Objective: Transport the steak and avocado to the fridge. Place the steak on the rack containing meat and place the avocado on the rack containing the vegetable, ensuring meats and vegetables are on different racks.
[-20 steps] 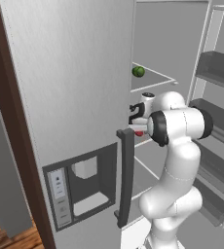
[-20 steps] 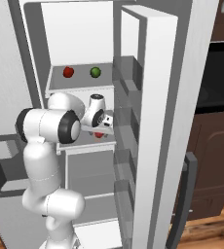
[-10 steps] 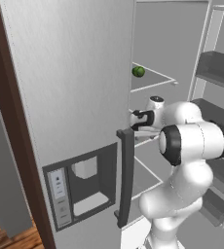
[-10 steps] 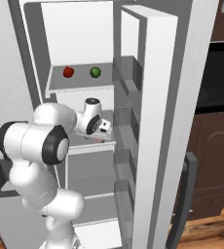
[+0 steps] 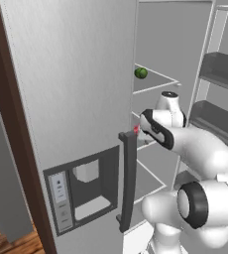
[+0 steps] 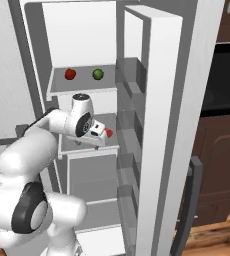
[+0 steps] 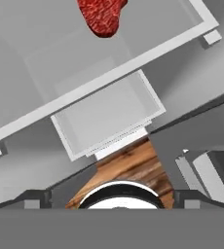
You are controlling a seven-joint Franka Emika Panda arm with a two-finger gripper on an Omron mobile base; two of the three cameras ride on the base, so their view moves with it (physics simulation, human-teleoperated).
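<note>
Jaws wide apart, empty; arm bent at fridge (image 6: 159, 100) middle shelf, steak (image 7: 102, 16) lying beyond.

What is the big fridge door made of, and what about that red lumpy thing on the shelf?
The fridge door looks like brushed metal: silver-grey with fine streaks and a dull sheen. Its handle looks like dark matte plastic or coated metal; hard to say which. The steak looks like raw meat: bright red, lumpy, slightly glossy.

base views flank fridge (image 6: 157, 100), hand view downward
</note>
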